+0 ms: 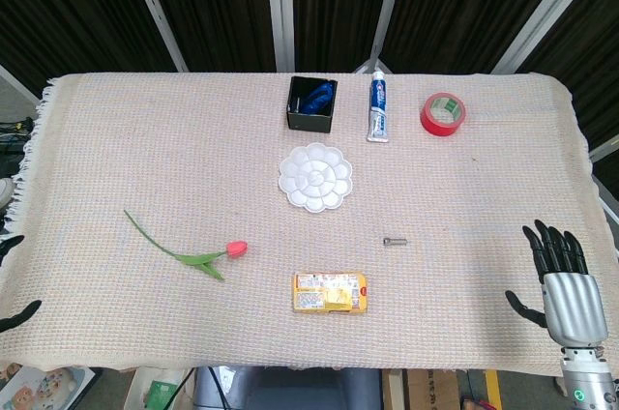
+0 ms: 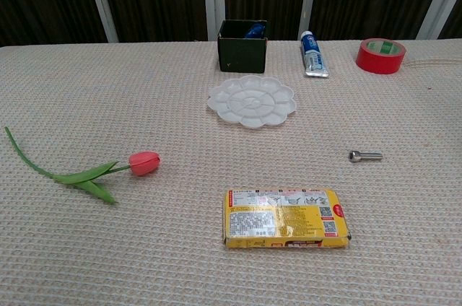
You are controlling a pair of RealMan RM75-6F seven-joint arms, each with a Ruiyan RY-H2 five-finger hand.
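Right robot hand (image 1: pixel 561 275) hovers spread and unladen at the cloth's (image 1: pixel 116 159) right edge, bolt (image 1: pixel 391 241) nearest.

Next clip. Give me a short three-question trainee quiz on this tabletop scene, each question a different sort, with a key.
1. True or false: the right robot hand holds the red tape roll.
2. Multiple choice: what lies nearest the yellow packet? A) the toothpaste tube B) the small metal bolt C) the black box
3. Fill in: the white flower-shaped palette lies just in front of the black ____.

Key
1. False: the hand is open, fingers spread, at the table's right edge, far from the roll.
2. B.
3. Box, which has something blue inside.

Only dark fingertips of the left robot hand show at the left edge. The tulip lies apart from both hands.
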